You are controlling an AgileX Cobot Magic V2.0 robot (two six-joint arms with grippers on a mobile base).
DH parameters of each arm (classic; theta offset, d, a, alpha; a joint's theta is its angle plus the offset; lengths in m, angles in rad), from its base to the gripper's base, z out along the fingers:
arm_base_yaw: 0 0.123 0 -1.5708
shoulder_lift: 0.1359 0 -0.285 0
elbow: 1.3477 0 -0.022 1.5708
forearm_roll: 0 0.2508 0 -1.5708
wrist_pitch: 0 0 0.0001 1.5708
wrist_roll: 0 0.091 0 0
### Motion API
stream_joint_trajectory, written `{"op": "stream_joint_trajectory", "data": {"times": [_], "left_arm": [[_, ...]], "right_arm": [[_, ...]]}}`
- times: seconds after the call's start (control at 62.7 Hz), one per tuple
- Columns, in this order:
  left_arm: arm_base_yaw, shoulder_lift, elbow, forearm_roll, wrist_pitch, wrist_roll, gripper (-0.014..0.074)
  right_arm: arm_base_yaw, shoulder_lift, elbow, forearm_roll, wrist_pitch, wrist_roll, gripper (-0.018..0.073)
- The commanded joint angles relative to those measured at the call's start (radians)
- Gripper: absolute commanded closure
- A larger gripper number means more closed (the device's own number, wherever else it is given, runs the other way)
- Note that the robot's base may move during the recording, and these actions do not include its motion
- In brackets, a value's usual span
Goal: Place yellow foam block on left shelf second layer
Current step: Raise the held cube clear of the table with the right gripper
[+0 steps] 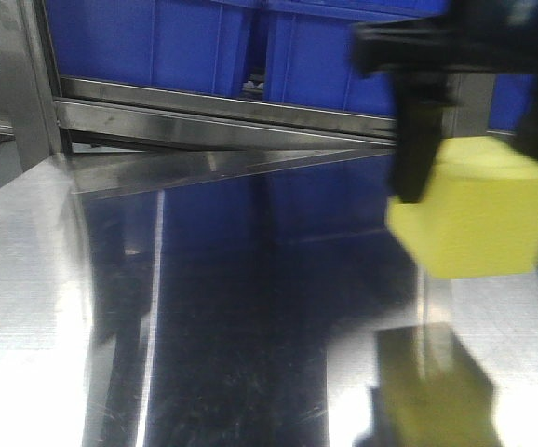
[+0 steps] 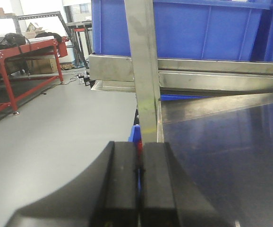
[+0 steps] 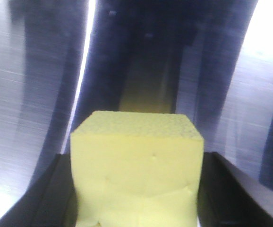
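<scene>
- Steel post [image 2: 146, 71] stands straight ahead of my left gripper [image 2: 137, 189]. A steel rail [image 1: 222, 116] runs across behind the block.
- Blue bins [image 1: 157, 42] sit above the rail; I cannot see what is in them.
- Shiny steel shelf [image 1: 27, 279] lies below and mirrors the block. Grey floor [image 2: 56, 127] and a red frame [image 2: 13, 61] lie beyond its edge.
- My right gripper [image 1: 478, 177]: jaws clamped on the yellow foam block [image 1: 483, 223], held clear above the shelf.
- Left jaws pressed together, holding nothing.

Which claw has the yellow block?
The right claw. It pinches the yellow foam block from both sides. The left claw is shut tight on nothing.
</scene>
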Motion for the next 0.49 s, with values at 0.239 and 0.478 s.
{"op": "stream_joint_trajectory", "data": {"times": [0.239, 0.478], "left_arm": [[0.001, -0.021, 0.023, -0.006, -0.082, -0.005, 0.046], [0.001, -0.021, 0.023, -0.006, -0.082, -0.005, 0.046]], "right_arm": [[-0.333, -0.369, 0.243, 0.073, -0.134, -0.258, 0.0103], [-0.486, -0.569, 0.375, 0.071, -0.273, -0.322, 0.0103]]}}
